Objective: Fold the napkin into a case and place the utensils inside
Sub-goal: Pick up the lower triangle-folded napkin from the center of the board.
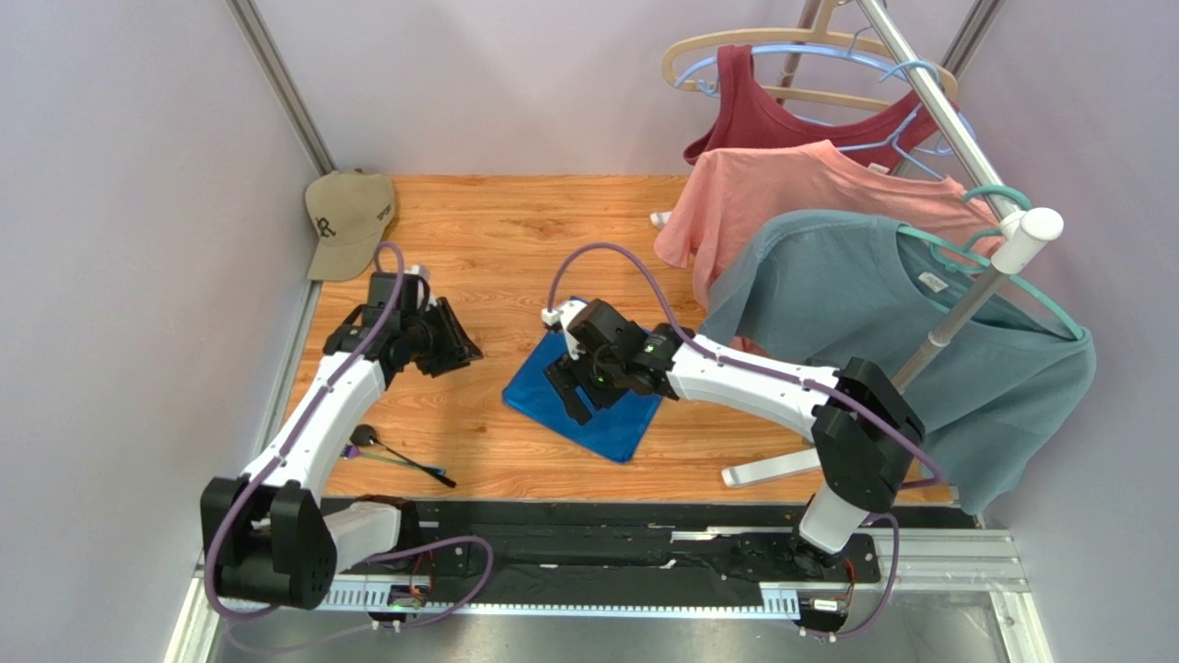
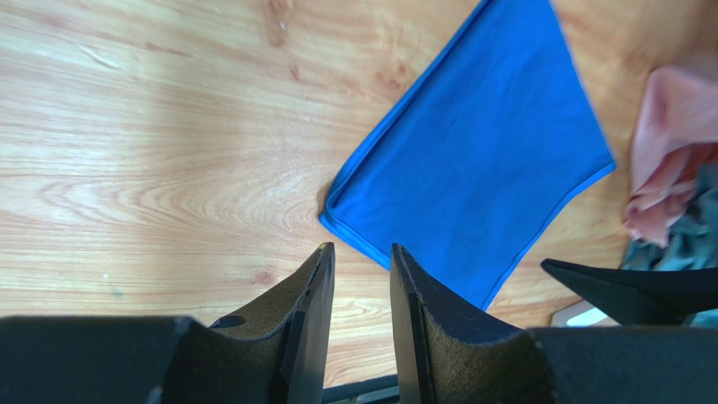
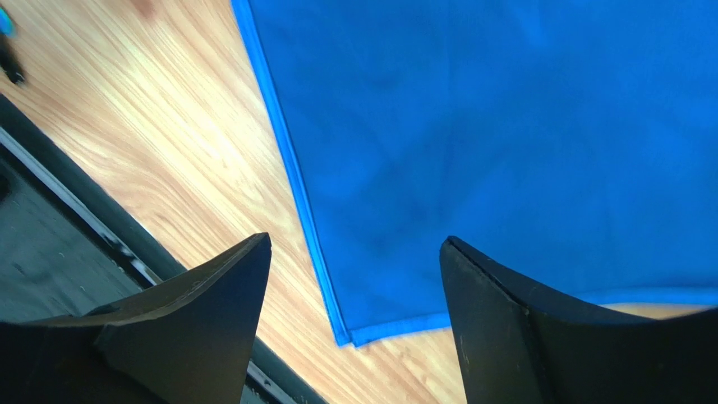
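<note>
Right tool (image 1: pixel 574 391) hangs over the left part of the napkin (image 1: pixel 609 426), its two fingers spread wide with nothing between them. In the right wrist view the right tool (image 3: pixel 354 242) frames one corner of the napkin (image 3: pixel 506 126) and the hemmed edge running away from it. Whether the fingertips touch the cloth cannot be told.

The left tool (image 1: pixel 450 339) is over bare wood to the left of the napkin, clear of it and pointing toward it. In its own wrist view the left tool (image 2: pixel 362 248) has a narrow gap between its fingers and holds nothing. Just beyond the tips lies the nearest corner of the napkin (image 2: pixel 480 160).

The napkin is a bright blue four-sided cloth lying flat near the middle of the counter (image 1: pixel 485 249), turned at an angle to its edges.

The utensils (image 1: pixel 401 456), thin dark sticks with small coloured bits, lie on the near left of the counter, beside the left arm and well apart from the napkin.

A tan cap (image 1: pixel 346 221) sits at the far left corner. On the right, a rack (image 1: pixel 969 297) carries a teal-grey T-shirt (image 1: pixel 886 332), a pink shirt (image 1: pixel 803 194) and a dark red top (image 1: pixel 789 118) on hangers.
</note>
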`<state>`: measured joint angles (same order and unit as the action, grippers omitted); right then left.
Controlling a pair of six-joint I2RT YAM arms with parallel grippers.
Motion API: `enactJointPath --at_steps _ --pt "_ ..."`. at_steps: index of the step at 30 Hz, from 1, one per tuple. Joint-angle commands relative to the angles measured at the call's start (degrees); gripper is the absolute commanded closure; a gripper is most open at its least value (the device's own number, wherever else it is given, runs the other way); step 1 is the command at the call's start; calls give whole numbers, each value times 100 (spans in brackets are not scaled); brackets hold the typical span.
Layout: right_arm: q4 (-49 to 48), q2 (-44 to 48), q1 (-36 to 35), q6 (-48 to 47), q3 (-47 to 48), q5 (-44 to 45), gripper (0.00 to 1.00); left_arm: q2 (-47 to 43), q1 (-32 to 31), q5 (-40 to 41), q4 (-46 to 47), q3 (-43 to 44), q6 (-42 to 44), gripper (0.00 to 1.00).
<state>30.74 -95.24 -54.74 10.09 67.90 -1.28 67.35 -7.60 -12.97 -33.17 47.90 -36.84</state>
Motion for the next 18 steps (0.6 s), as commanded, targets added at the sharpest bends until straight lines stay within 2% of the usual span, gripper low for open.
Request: enactJointPath --at_steps 1,5,13,18 --pt "528 -758 -116 -665 1003 66 22 -512 398 -117 -120 79 1 61" --pt "810 -1268 -230 -991 1480 119 24 -776 654 -503 -120 -79 71 61" --pt "846 -1558 -493 -1167 1490 102 31 -847 970 -838 -111 -246 247 62" --pt "697 -1769 -617 -1167 1349 49 32 -847 1006 -1032 64 -404 195 62"
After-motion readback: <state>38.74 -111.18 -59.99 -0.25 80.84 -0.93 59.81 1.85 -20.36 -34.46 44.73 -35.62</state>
